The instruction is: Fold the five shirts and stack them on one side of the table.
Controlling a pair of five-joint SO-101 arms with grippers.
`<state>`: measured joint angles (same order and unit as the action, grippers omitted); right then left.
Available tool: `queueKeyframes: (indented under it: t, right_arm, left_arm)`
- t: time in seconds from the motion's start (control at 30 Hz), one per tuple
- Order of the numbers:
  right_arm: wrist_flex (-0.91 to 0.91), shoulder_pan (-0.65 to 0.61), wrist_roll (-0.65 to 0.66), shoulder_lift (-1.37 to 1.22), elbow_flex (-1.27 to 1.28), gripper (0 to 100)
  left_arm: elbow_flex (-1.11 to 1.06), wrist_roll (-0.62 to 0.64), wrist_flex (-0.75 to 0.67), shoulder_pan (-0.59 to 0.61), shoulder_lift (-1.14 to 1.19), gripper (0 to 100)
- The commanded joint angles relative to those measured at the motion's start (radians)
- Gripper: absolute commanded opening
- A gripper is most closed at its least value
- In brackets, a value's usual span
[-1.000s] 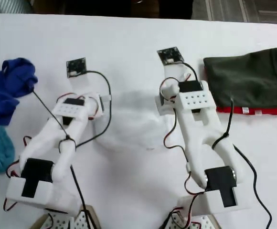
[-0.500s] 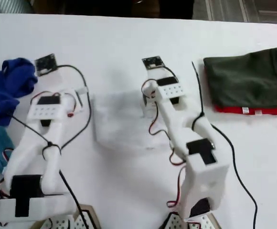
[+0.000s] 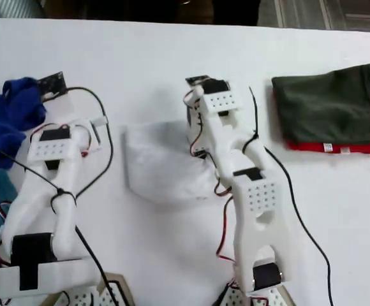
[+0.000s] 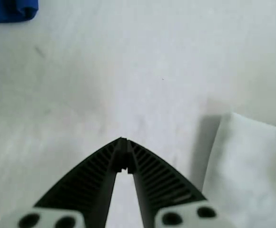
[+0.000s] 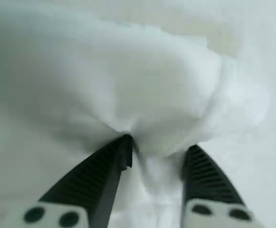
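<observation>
Right gripper (image 5: 159, 147) pinches the white shirt (image 3: 162, 162) at its 3 o'clock edge, with the folded stack (image 3: 328, 108) farther toward 3 o'clock; left gripper (image 4: 123, 142), closed and empty, sits at the shirt's 9 o'clock.

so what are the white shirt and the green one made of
White shirt: thin, soft matte fabric, probably cotton knit; it puckers into fine creases. Green shirt: matte, slightly heavier-looking fabric, likely cotton too; soft rounded folds, no sheen.
</observation>
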<state>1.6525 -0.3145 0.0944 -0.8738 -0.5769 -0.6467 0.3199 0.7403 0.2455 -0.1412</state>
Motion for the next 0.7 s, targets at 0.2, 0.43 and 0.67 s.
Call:
queueKeyframes:
  t: [0.2,0.43,0.67]
  right_arm:
    - [0.107,0.024,0.069,0.044,-0.103,2.2]
    - [0.110,0.120,0.218,0.366,-0.095,2.1]
    - [0.110,0.262,0.339,0.578,-0.095,2.1]
  left_arm:
    - [0.005,-0.008,0.003,0.012,-0.051,3]
    - [0.005,-0.008,0.003,0.012,-0.051,3]
    - [0.005,-0.008,0.003,0.012,-0.051,3]
